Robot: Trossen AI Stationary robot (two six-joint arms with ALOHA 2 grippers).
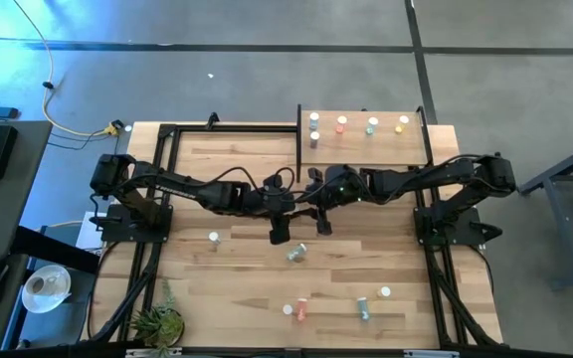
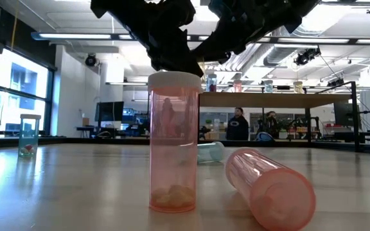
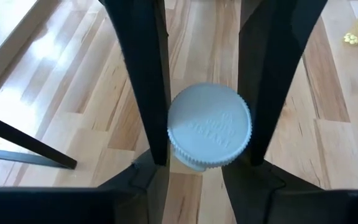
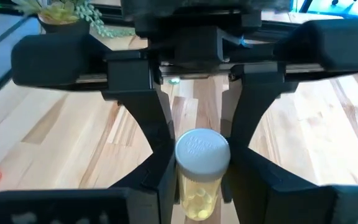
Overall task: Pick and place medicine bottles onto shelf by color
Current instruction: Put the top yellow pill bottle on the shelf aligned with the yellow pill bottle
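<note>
Right gripper (image 4: 202, 163): closed on a yellow bottle (image 4: 201, 180), the white cap (image 4: 202, 151) between its fingers. Left gripper (image 3: 209, 134): fingers stand either side of the same white cap (image 3: 209, 132); whether they press on it cannot be told.

Both grippers meet above the table (image 1: 247, 288) centre, in front of the shelf (image 1: 366, 147). The shelf carries four upright bottles in a row, with a fifth in front of the leftmost.

On the table: one bottle (image 1: 296, 254) near the grippers, a pink bottle (image 2: 172, 142) upright, another pink bottle (image 2: 272, 187) lying beside it.
</note>
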